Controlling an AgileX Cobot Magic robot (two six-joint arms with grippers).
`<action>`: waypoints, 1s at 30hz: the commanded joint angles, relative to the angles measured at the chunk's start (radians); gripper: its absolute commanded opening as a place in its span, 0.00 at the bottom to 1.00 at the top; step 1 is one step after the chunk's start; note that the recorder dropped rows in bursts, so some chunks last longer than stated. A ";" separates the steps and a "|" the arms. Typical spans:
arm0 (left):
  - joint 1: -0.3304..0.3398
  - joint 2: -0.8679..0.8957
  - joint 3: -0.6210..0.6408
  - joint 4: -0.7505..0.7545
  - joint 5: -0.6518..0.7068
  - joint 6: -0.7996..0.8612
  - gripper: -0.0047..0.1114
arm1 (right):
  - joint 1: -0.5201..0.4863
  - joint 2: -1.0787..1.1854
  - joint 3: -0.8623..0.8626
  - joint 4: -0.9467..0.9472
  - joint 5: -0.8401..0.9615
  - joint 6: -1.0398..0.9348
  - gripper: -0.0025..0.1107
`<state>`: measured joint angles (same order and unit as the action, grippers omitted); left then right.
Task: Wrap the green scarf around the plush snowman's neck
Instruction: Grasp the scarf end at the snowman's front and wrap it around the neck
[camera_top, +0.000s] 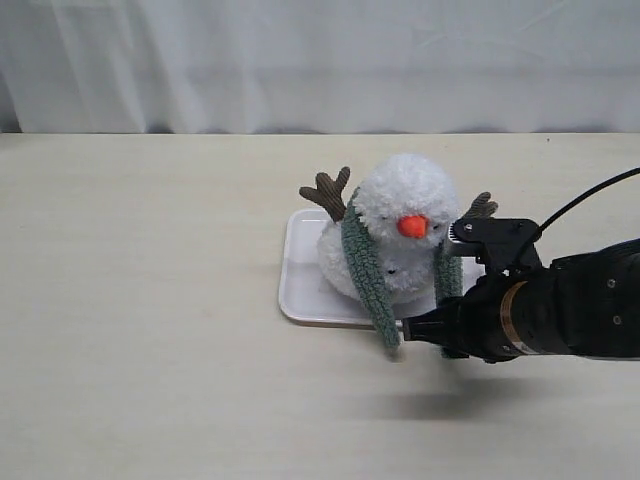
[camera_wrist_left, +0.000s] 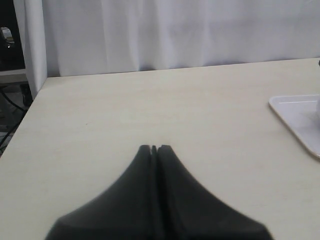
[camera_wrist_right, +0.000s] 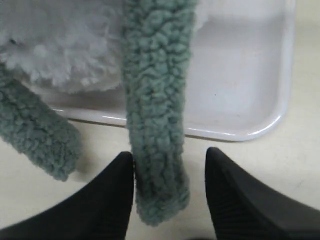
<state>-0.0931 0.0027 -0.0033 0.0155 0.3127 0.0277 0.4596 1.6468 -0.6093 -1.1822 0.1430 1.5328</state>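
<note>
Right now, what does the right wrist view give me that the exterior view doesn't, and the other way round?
Only the right wrist view: the right gripper with jaws apart, one end of the green scarf hanging between them, close beside one finger and clear of the other. Only the exterior view: the plush snowman with its whole head, orange nose and twig arms, the scarf running down both sides below the head. Both: the two hanging scarf ends, the white tray, the table.
</note>
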 joint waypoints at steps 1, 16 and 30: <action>-0.006 -0.003 0.003 -0.003 -0.008 -0.003 0.04 | -0.008 0.043 -0.006 -0.015 -0.075 -0.029 0.38; -0.006 -0.003 0.003 -0.003 -0.008 -0.003 0.04 | -0.004 0.049 -0.026 -0.010 -0.276 -0.055 0.06; -0.006 -0.003 0.003 -0.003 -0.008 -0.003 0.04 | -0.004 0.106 -0.033 -0.010 -0.244 -0.108 0.06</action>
<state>-0.0931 0.0027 -0.0033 0.0155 0.3127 0.0277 0.4558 1.7334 -0.6342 -1.1822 -0.1199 1.4435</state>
